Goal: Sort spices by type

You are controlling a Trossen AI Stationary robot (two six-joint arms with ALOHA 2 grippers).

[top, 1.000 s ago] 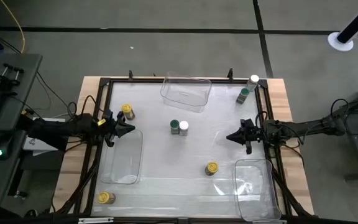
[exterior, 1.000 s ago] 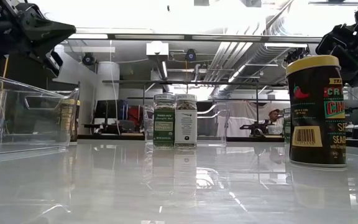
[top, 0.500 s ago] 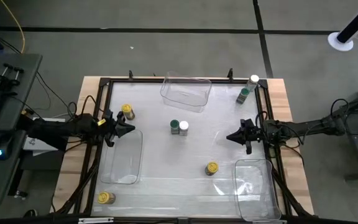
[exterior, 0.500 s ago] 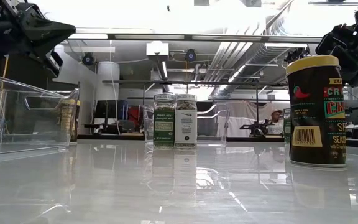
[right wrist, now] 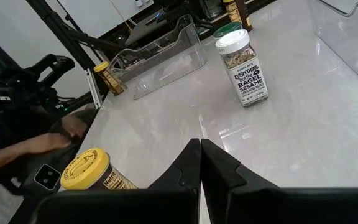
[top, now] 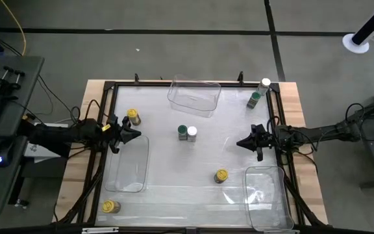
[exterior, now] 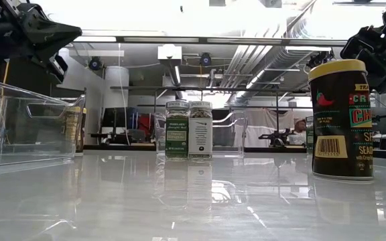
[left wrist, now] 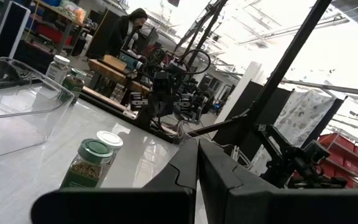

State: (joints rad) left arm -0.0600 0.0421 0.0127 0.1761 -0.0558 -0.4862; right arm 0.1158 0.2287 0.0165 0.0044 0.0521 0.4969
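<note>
Seven spice jars stand upright on the white table. In the high view the yellow-lidded ones are near the left edge (top: pixel 133 116), right of centre (top: pixel 221 175) and at the near left corner (top: pixel 111 207). A green-lidded jar (top: pixel 182 132) and a white-lidded jar (top: pixel 192 133) stand side by side at the centre. Another white-lidded jar (top: pixel 265 83) and green-lidded jar (top: pixel 255 99) are at the far right corner. My left gripper (top: pixel 135 134) hovers shut at the left side. My right gripper (top: pixel 240 143) hovers shut at the right side. Both point toward the centre pair, fingertips together (left wrist: pixel 197 149) (right wrist: pixel 200 146).
Three clear plastic bins lie on the table: one at the far edge (top: pixel 195 96), one at the left under my left gripper (top: pixel 130 162), one at the near right corner (top: pixel 265 195). A dark frame (top: pixel 112 88) rims the table. People show in the room beyond.
</note>
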